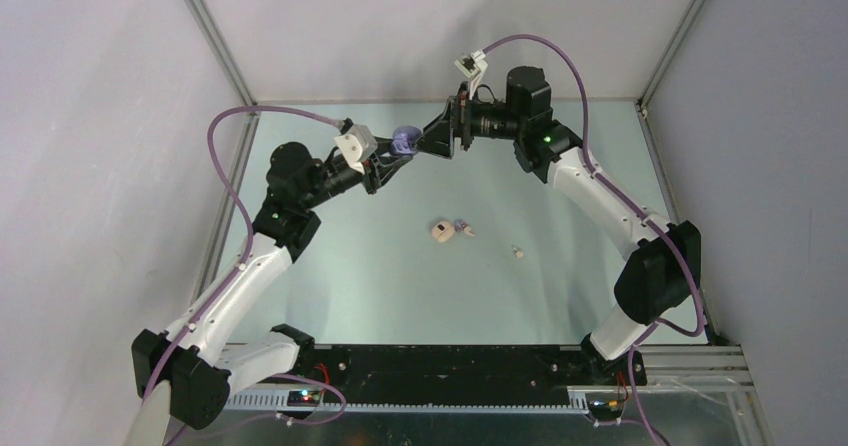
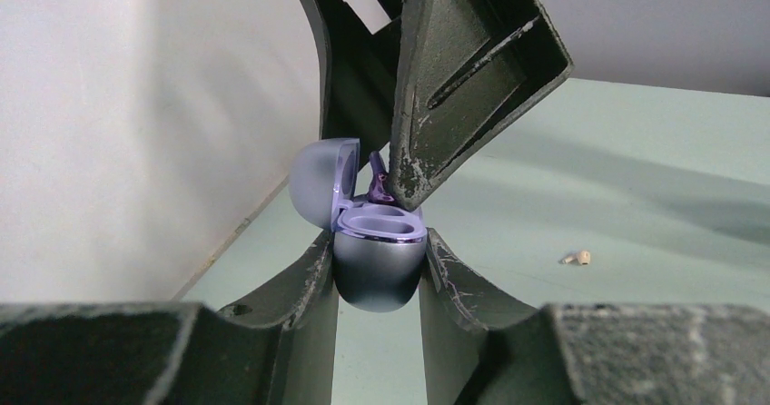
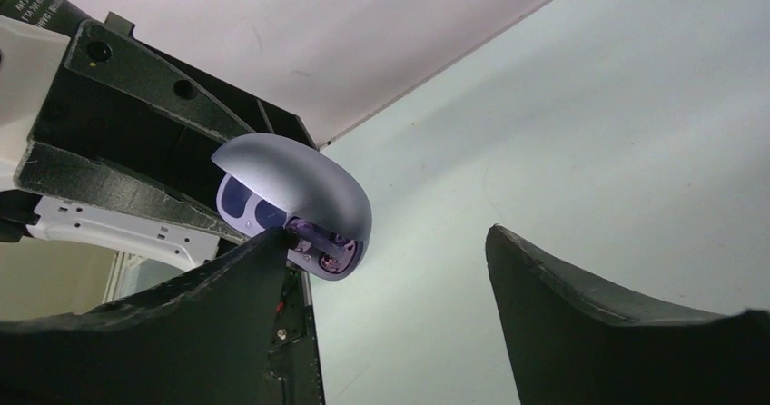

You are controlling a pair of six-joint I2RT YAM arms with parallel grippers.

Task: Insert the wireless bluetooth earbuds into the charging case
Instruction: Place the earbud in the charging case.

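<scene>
My left gripper (image 2: 379,252) is shut on the lower shell of the lavender charging case (image 2: 379,273), held above the table at the back with its lid (image 2: 320,182) swung open. A purple earbud (image 2: 379,178) stands in one of the case's sockets with its stem sticking up. My right gripper (image 3: 383,234) is open, and one of its fingers (image 2: 454,78) rests its tip against that earbud. From the right wrist view the case (image 3: 295,182) shows from the lid side. On the table lie another purple earbud (image 1: 462,228) and a small white earbud (image 1: 517,253).
A round white piece (image 1: 441,232) lies beside the purple earbud on the green table (image 1: 560,296). Grey walls close in at the back and both sides. Both arms meet over the far middle of the table.
</scene>
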